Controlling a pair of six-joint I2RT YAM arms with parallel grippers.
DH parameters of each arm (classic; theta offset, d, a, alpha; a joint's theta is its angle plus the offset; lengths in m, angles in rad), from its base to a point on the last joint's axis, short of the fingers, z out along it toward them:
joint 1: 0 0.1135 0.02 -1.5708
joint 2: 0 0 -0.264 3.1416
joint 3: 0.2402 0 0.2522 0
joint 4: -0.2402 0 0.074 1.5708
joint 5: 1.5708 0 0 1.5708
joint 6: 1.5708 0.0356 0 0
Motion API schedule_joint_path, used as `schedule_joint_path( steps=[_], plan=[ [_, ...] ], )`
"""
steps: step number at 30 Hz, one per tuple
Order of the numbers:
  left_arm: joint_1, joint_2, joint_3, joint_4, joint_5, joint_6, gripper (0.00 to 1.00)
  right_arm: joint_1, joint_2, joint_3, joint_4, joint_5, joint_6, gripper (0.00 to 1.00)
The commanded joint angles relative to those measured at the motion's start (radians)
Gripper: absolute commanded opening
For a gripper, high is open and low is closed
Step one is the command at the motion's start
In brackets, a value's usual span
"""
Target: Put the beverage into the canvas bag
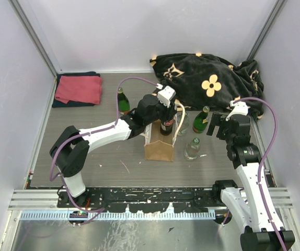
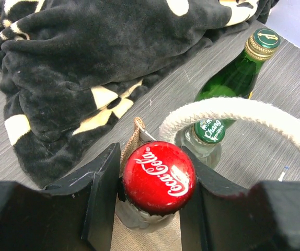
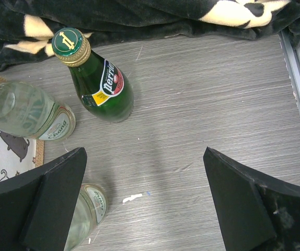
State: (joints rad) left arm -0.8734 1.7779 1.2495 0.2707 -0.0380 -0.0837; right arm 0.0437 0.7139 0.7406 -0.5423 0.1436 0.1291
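Top view: five bottles and one canvas bag (image 1: 159, 149) share the worktop (image 1: 103, 157). The outstretched left tool (image 1: 165, 116) holds the cola bottle (image 1: 166, 126) upright at the bag's open mouth.

Left wrist: fingers (image 2: 100, 193) pinch the neck under a red cap (image 2: 159, 178) reading "Coca-Cola", with a green cap (image 2: 208, 130) marked "Chang" beyond.

Right wrist: the right tool (image 3: 145, 201) is spread wide above the worktop, near a Perrier bottle (image 3: 100, 86).

The red-capped glass cola bottle's (image 2: 159, 178) body is largely hidden beneath its cap; the cream rope handle (image 2: 233, 108) is cut off by the right edge.
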Motion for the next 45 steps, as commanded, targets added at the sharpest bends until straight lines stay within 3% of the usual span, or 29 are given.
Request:
schedule_joint_path(
  steps=[1, 2, 3, 6, 8, 11, 20, 26, 31, 38, 45],
  plan=[
    [-0.005, -0.021, -0.01, 0.122, -0.014, -0.015, 0.0, -0.004, -0.005, 0.003, 0.052, -0.005, -0.01, 1.0],
    [-0.005, -0.019, -0.01, 0.117, -0.015, -0.015, 0.05, -0.004, -0.004, 0.003, 0.053, -0.004, -0.009, 1.0],
    [-0.004, -0.018, -0.006, 0.111, -0.011, -0.015, 0.17, -0.004, -0.004, 0.003, 0.053, -0.004, -0.009, 1.0],
    [-0.004, -0.024, 0.012, 0.082, 0.003, -0.015, 0.63, -0.004, -0.001, 0.004, 0.053, -0.007, -0.011, 1.0],
    [-0.004, -0.031, 0.028, 0.056, 0.004, -0.013, 0.79, -0.004, -0.001, 0.004, 0.053, -0.009, -0.011, 1.0],
    [-0.004, -0.048, 0.05, 0.011, 0.002, -0.012, 0.91, -0.004, -0.003, 0.003, 0.051, -0.011, -0.01, 1.0],
    [-0.004, -0.155, 0.033, -0.087, -0.001, -0.023, 0.97, -0.004, -0.024, 0.008, 0.031, -0.008, -0.009, 1.0],
    [0.013, -0.332, -0.059, -0.18, -0.069, -0.02, 0.99, -0.004, -0.044, 0.02, 0.011, -0.004, -0.01, 1.0],
    [0.164, -0.441, -0.066, -0.292, -0.073, -0.038, 0.99, -0.004, -0.047, 0.02, 0.007, -0.004, -0.01, 1.0],
    [0.453, -0.37, -0.101, -0.185, -0.015, -0.006, 0.98, -0.004, -0.039, 0.013, 0.015, -0.009, -0.003, 1.0],
    [0.521, -0.228, -0.113, -0.036, 0.047, 0.007, 0.98, -0.004, -0.028, 0.017, 0.01, -0.003, -0.007, 1.0]
  ],
)
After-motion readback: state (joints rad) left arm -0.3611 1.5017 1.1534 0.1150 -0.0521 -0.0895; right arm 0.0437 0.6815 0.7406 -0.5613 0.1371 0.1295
